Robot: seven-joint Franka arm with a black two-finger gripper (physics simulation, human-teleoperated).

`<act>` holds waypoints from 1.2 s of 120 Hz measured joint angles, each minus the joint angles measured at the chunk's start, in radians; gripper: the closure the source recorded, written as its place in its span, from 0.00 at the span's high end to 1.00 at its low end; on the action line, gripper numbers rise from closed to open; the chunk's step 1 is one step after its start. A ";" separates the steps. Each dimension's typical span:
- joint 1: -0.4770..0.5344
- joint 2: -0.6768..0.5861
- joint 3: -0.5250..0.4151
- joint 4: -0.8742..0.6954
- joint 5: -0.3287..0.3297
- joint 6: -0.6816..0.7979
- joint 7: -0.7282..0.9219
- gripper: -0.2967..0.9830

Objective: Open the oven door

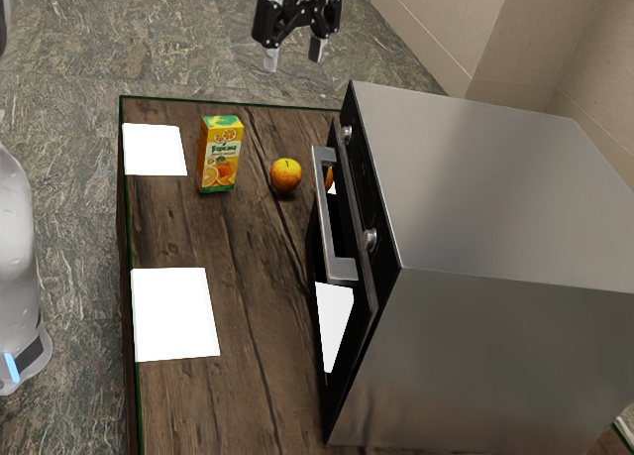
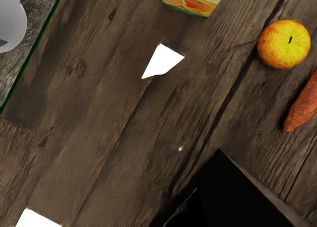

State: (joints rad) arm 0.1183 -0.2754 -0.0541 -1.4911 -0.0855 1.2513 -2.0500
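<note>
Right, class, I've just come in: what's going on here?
A robot arm has its gripper open and empty, up in the air. Nothing is being handled at this moment. The job is to open the oven door, which looks shut or nearly so, and nothing grips its handle. A Tropicana juice carton and an apple sit on the wooden table.

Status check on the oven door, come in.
Black claw open, empty, clear of boxy grey metal oven. Oven's black glass door not swung wide; slight gap, can't tell. Round yellow apple out front, might foul swing.
</note>
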 joint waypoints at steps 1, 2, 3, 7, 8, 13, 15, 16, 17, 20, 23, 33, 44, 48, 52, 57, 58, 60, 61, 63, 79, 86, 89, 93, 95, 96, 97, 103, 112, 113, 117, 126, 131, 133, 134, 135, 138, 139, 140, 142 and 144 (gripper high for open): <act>0.000 -0.001 -0.001 -0.003 0.000 0.001 -0.005 0.77; 0.000 -0.002 -0.001 -0.005 0.000 0.001 -0.009 0.77; 0.000 -0.003 -0.002 -0.008 0.001 0.002 -0.014 0.77; -0.002 -0.012 -0.003 -0.018 0.001 0.004 -0.031 0.77; -0.003 -0.013 -0.004 -0.019 0.001 0.005 -0.035 0.77; -0.004 -0.024 -0.006 -0.026 0.000 0.007 -0.055 0.77; -0.004 -0.032 -0.011 -0.031 0.000 0.008 -0.063 0.77; -0.005 -0.038 -0.014 -0.034 -0.001 0.009 -0.067 0.77; -0.004 -0.043 -0.019 -0.040 -0.002 0.010 -0.071 0.77; -0.004 -0.078 -0.038 -0.097 -0.006 0.013 -0.082 0.77; -0.005 -0.124 -0.049 -0.151 -0.011 0.016 -0.093 0.77; -0.006 -0.272 -0.108 -0.238 -0.021 0.000 -0.126 0.77; -0.009 -0.348 -0.241 -0.225 -0.027 -0.028 -0.172 0.77; -0.012 -0.371 -0.306 -0.217 -0.025 -0.028 -0.188 0.77; -0.011 -0.387 -0.357 -0.221 -0.023 -0.011 -0.196 0.77; -0.010 -0.397 -0.403 -0.256 -0.009 0.045 -0.192 0.77; -0.009 -0.400 -0.409 -0.268 -0.007 0.060 -0.190 0.77; -0.009 -0.410 -0.419 -0.300 -0.005 0.093 -0.187 0.77; -0.009 -0.414 -0.424 -0.316 -0.004 0.111 -0.185 0.76; -0.009 -0.422 -0.434 -0.343 -0.002 0.145 -0.181 0.76; -0.008 -0.467 -0.473 -0.482 -0.024 0.364 -0.150 0.76; -0.008 -0.479 -0.495 -0.502 -0.029 0.425 -0.133 0.76; -0.008 -0.481 -0.502 -0.506 -0.030 0.446 -0.124 0.76; -0.007 -0.483 -0.507 -0.512 -0.031 0.470 -0.107 0.76; -0.006 -0.483 -0.509 -0.514 -0.031 0.481 -0.097 0.76; -0.006 -0.483 -0.510 -0.515 -0.031 0.486 -0.092 0.77; -0.005 -0.483 -0.510 -0.517 -0.031 0.491 -0.087 0.77; 0.001 -0.486 -0.511 -0.528 -0.030 0.516 -0.059 0.77; 0.025 -0.485 -0.509 -0.540 -0.032 0.545 -0.018 0.77; 0.029 -0.484 -0.509 -0.540 -0.033 0.547 -0.013 0.77; 0.042 -0.480 -0.508 -0.542 -0.035 0.557 0.004 0.77; 0.054 -0.474 -0.509 -0.551 -0.043 0.573 0.041 0.77; 0.056 -0.473 -0.508 -0.563 -0.049 0.580 0.059 0.77; 0.056 -0.473 -0.508 -0.570 -0.051 0.583 0.066 0.77; 0.057 -0.474 -0.508 -0.573 -0.052 0.584 0.070 0.77; 0.057 -0.474 -0.508 -0.577 -0.053 0.586 0.073 0.77; 0.060 -0.477 -0.508 -0.590 -0.057 0.590 0.083 0.77; 0.061 -0.478 -0.508 -0.596 -0.059 0.592 0.086 0.77; 0.061 -0.479 -0.508 -0.601 -0.062 0.593 0.090 0.77; 0.063 -0.481 -0.508 -0.609 -0.066 0.596 0.096 0.77; 0.065 -0.482 -0.508 -0.615 -0.069 0.598 0.102 0.77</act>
State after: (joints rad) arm 0.1833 -0.7579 -0.5617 -2.1066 -0.1547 1.8495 -1.9480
